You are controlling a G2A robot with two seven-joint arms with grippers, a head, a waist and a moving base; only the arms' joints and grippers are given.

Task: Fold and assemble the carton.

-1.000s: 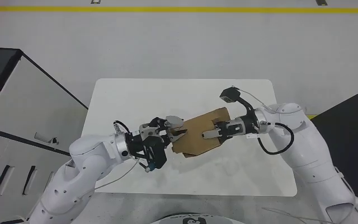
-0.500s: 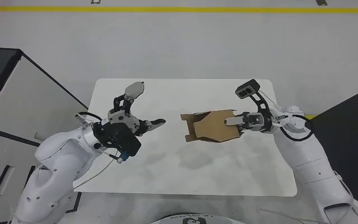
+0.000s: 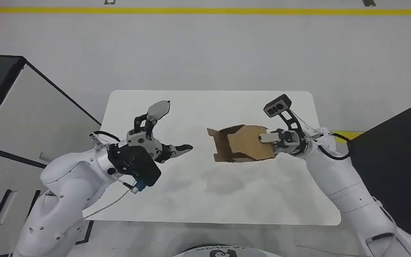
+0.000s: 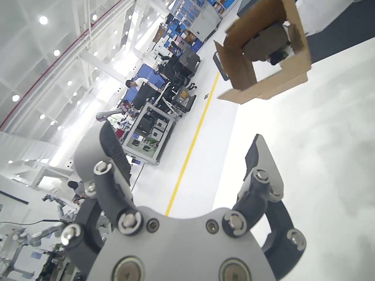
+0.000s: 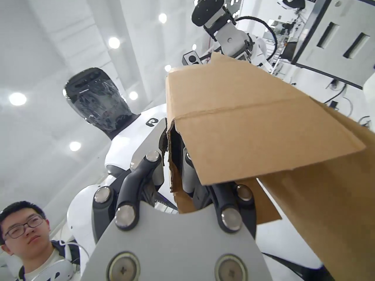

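1. Closest in, the left gripper (image 3: 172, 127) hangs over the left half of the white table (image 3: 192, 199). It is released, fingers (image 4: 112, 144) spread wide with nothing between them.
2. Across on the right, the right gripper (image 3: 266, 138) is clenched on the carton (image 3: 241, 144). The right wrist view has its fingers (image 5: 153, 165) pinching a cardboard flap at the carton's end.
3. The brown carton is held out sideways near the middle of the table, just right of centre, off the surface, with its shadow on the tabletop below.
4. Its open end points at the left gripper, well apart from it. From the left wrist view you look straight into the carton (image 4: 263, 59), flaps splayed outward.
5. Off to the left stands a grey cabinet (image 3: 32, 128) beside the table.
6. Farthest back, a yellow line (image 3: 205, 10) runs across the pale floor.
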